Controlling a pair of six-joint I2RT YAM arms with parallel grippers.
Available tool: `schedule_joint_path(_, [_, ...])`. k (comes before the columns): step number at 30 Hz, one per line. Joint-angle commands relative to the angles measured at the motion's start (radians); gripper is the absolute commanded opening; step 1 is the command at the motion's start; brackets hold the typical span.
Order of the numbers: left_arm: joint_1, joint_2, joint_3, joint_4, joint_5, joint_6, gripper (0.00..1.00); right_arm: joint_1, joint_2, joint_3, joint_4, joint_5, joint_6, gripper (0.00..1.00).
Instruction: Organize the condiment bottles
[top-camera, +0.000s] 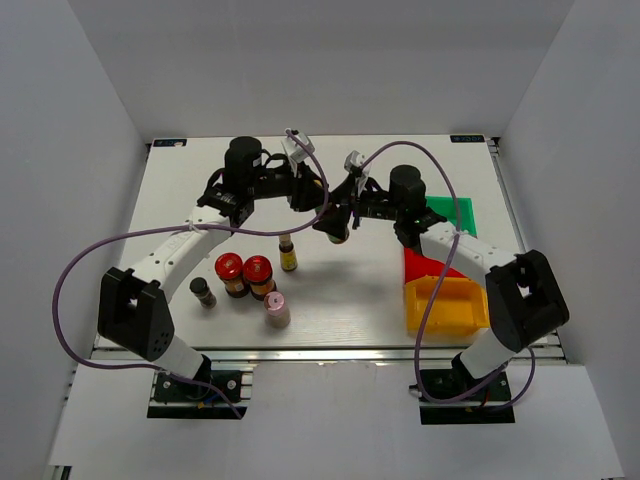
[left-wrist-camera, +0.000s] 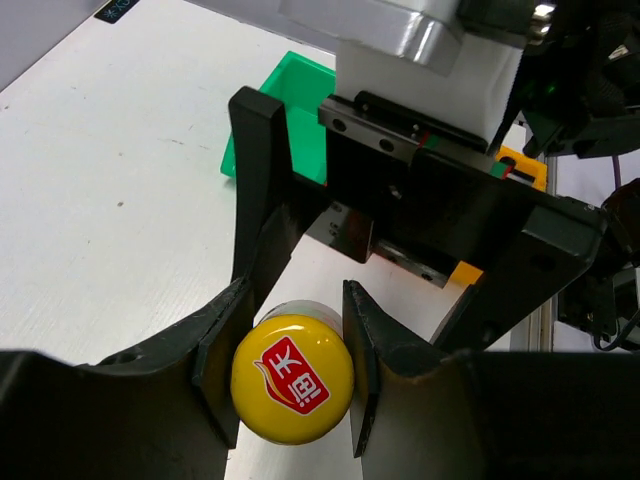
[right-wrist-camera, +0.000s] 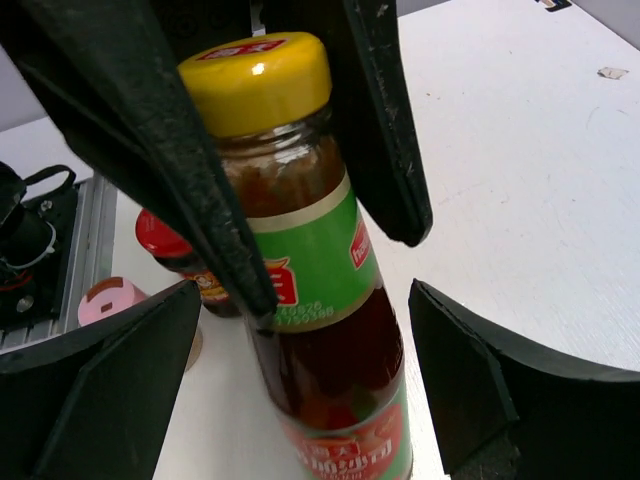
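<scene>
Top view: L gripper (top-camera: 327, 220) & R gripper (top-camera: 346, 222) meet mid-frame on yellow-capped bottle (top-camera: 335, 232), prob. a handover. L wrist: L fingers (left-wrist-camera: 222, 345) clamp its top end, cap bottom-centre. R wrist: R fingers (right-wrist-camera: 110, 385) spread wide beside bottle body, not touching yet.

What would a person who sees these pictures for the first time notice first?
Both arms meet over the table at one yellow-capped sauce bottle: the left gripper is shut on its cap, and the right gripper stands open around its body. Next come the two red-lidded jars on the near left and the yellow bin on the right.
</scene>
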Motion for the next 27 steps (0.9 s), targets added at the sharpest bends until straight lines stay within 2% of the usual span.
schedule_joint_path(1, [-0.006,-0.068,0.014,0.11,0.053,-0.023,0.0,0.018,0.026,0.047,0.12,-0.006,0.048,0.89])
schedule_joint_path(10, [-0.011,-0.078,0.027,0.064,0.056,-0.023,0.0,0.024,0.05,0.095,0.06,0.018,0.042,0.74])
schedule_joint_path(12, [-0.011,-0.075,0.034,0.051,0.054,-0.017,0.0,0.024,0.041,0.083,0.063,0.027,0.033,0.68])
schedule_joint_path(15, [-0.013,-0.071,0.042,0.041,0.047,-0.005,0.0,0.024,0.02,0.072,0.044,0.032,0.014,0.68])
schedule_joint_path(19, [-0.013,-0.073,0.045,-0.002,0.012,0.003,0.0,0.024,-0.006,0.066,-0.009,0.037,-0.028,0.79])
schedule_joint_path(21, [-0.013,-0.071,0.048,-0.016,0.005,0.006,0.0,0.024,-0.014,0.066,-0.038,0.04,-0.045,0.81])
schedule_joint_path(24, [-0.013,-0.071,0.05,-0.027,0.007,0.012,0.0,0.024,-0.025,0.055,-0.052,0.04,-0.055,0.82])
schedule_joint_path(27, [-0.013,-0.073,0.05,-0.021,0.002,0.008,0.0,0.024,-0.023,0.049,-0.052,0.037,-0.056,0.77])
